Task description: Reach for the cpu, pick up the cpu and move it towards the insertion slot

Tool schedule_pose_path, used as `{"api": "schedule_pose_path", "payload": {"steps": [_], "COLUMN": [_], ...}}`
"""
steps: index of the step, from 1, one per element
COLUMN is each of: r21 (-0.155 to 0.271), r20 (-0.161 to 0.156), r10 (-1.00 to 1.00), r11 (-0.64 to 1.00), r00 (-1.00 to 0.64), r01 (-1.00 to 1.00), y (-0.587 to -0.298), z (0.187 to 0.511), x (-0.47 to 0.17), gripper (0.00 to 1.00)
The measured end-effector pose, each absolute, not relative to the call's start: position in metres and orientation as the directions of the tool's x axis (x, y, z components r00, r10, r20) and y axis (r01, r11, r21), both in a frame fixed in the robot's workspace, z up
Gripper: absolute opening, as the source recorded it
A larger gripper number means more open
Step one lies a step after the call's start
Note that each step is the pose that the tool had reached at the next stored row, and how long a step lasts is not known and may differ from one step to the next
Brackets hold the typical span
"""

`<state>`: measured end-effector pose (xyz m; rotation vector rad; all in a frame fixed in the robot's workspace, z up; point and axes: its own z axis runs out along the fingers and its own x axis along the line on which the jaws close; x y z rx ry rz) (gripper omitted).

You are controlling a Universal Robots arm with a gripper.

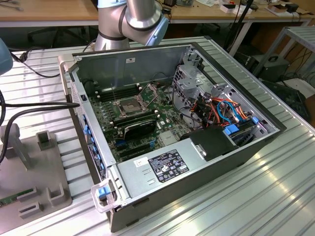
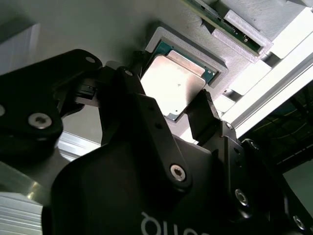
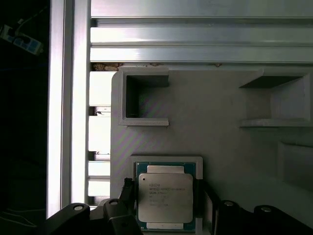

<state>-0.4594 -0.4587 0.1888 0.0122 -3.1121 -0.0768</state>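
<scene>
The cpu [image 3: 165, 198] is a thin square chip with a pale metallic face. It lies in a square recess of a grey holder block [image 3: 220, 103]. My gripper [image 3: 164, 188] is down over it, with one black finger [image 3: 128, 188] beside one edge and the other beside the opposite edge. In the second wrist view the gripper [image 2: 172, 85] is not yet shut on the cpu [image 2: 173, 85], which still rests in the recess. The insertion slot [image 1: 125, 105], a silver-framed socket with a dark centre, sits on the motherboard inside the open computer case [image 1: 162, 169].
The grey holder block [image 1: 44, 172] lies at the exterior view's left, beside the case, and carries a green memory stick [image 1: 17, 196]. The arm's base [image 1: 130, 19] stands behind the case. Cables, a drive cage [image 1: 192, 81] and a power supply [image 1: 157, 164] fill the case.
</scene>
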Motion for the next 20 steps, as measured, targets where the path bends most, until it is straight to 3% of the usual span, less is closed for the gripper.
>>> {"api": "schedule_pose_path", "payload": {"steps": [20], "r21": [0.048], "r20": [0.028], "r10": [-0.009], "r11": [0.999], "r00": [-1.000], "r01": [-0.007], "y": [-0.4584], "z": [0.1911], "x": [-0.4601], "gripper": [0.64]}}
